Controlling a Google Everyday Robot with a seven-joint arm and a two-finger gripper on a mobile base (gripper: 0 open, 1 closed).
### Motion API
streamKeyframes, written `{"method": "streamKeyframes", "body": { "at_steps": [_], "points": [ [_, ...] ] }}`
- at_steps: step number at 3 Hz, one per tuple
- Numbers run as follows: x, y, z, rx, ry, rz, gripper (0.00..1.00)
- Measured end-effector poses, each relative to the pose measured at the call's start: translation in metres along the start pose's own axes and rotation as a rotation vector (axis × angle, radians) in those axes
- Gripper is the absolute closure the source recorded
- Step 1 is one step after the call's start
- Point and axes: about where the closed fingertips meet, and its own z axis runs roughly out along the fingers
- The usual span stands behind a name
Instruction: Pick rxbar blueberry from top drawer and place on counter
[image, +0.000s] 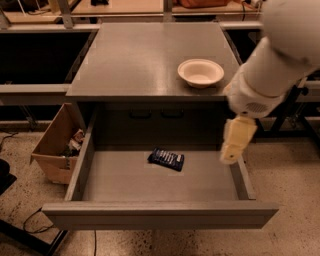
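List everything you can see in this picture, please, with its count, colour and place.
rxbar blueberry: one, dark navy, lying near the middle of the drawer.
top drawer: one, grey, pulled open below the counter.
counter: one, grey, above the drawer.
bowl: one, cream, on the counter's right front part.
cardboard box: one, brown, left of the drawer.
wooden tabletop: one, pale, behind the counter.
arm: one, white, at the right.
gripper: one, cream, by the drawer's right wall, apart from the bar.
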Motion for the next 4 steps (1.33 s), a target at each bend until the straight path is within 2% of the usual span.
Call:
{"method": "streamKeyframes", "body": {
  "at_steps": [1, 3, 4],
  "points": [
    [-0.022, -0.009, 0.075, -0.031, 0.0, 0.043, 0.0],
    [-0.071, -0.022, 0.185, -0.081, -0.038, 0.096, 0.0],
    [-0.102, -0.019, 0.236, -0.123, -0.065, 0.091, 0.0]
  ]
}}
